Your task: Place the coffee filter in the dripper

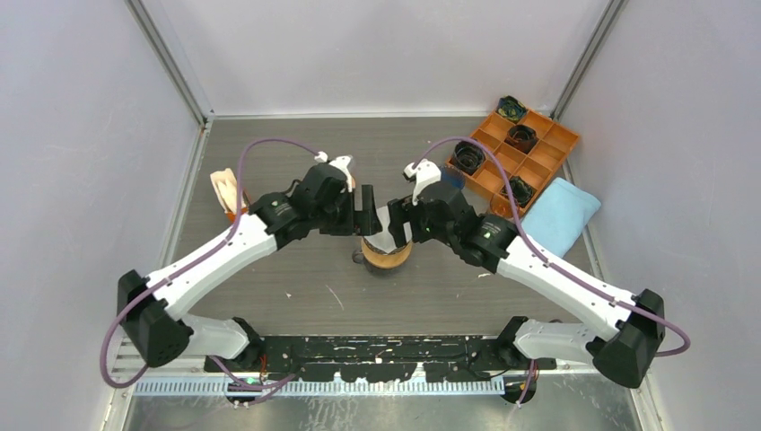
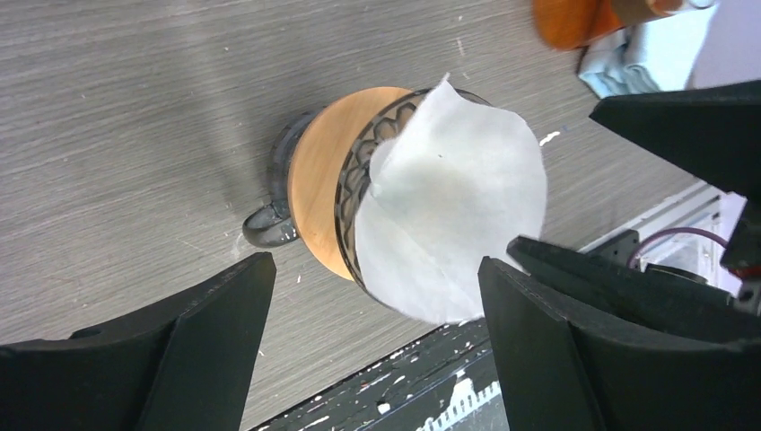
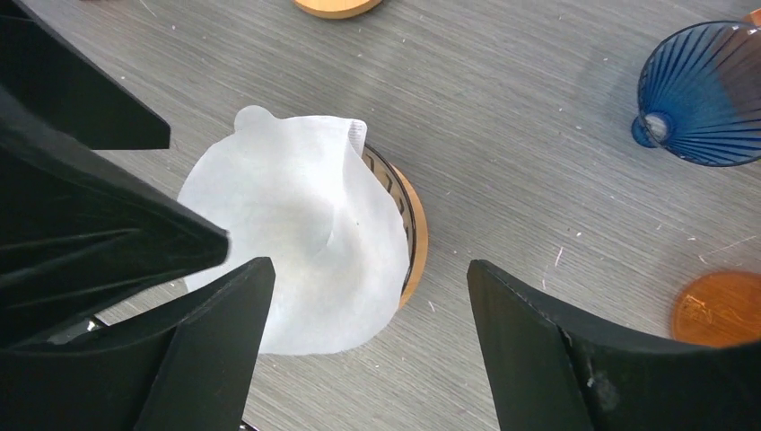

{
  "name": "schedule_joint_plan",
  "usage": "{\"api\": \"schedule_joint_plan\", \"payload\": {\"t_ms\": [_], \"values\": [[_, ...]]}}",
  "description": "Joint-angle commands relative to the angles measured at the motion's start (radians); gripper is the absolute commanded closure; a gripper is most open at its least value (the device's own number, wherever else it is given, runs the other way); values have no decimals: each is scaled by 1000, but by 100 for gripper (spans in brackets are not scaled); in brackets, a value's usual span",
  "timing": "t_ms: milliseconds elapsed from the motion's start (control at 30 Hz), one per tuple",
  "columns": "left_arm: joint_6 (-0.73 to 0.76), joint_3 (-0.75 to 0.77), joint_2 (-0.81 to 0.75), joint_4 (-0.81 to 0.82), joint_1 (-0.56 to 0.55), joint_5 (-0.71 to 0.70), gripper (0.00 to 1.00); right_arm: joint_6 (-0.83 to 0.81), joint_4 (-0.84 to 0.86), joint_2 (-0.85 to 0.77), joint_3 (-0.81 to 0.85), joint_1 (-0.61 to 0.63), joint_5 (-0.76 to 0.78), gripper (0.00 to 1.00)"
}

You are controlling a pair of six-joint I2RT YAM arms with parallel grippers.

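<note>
Your left hand (image 1: 366, 215) and right hand (image 1: 397, 222) flank the dripper (image 1: 386, 256) closely; open desk (image 1: 341, 292) lies near you; orange tray (image 1: 555, 137) and blue cloth (image 1: 564, 214) block far right.

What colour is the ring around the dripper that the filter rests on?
The ring is a light orange-brown, like wood. It shows best in the left wrist view.

One filter (image 3: 296, 242), two drippers (image 3: 415, 238) (image 3: 704, 90) — one orange tray (image 1: 552, 136), one blue cloth (image 1: 561, 214).

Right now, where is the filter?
In the top view, the filter sits in the dripper at the centre of the table, between the left gripper and right gripper.
</note>
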Motion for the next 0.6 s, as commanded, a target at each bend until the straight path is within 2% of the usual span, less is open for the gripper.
{"api": "schedule_joint_plan", "payload": {"t_ms": [0, 100, 367, 567], "values": [[27, -52, -139, 99, 16, 16, 13, -26, 28, -80, 32, -4, 54, 14], [40, -116, -206, 126, 30, 23, 9, -41, 36, -120, 11, -5, 66, 14], [40, -351, -384, 212, 44, 37, 8, -84, 66, -227, -72, -4, 94, 13], [70, -563, -468, 414, 46, 42, 8, -120, 119, -319, -161, -4, 84, 13]]}}
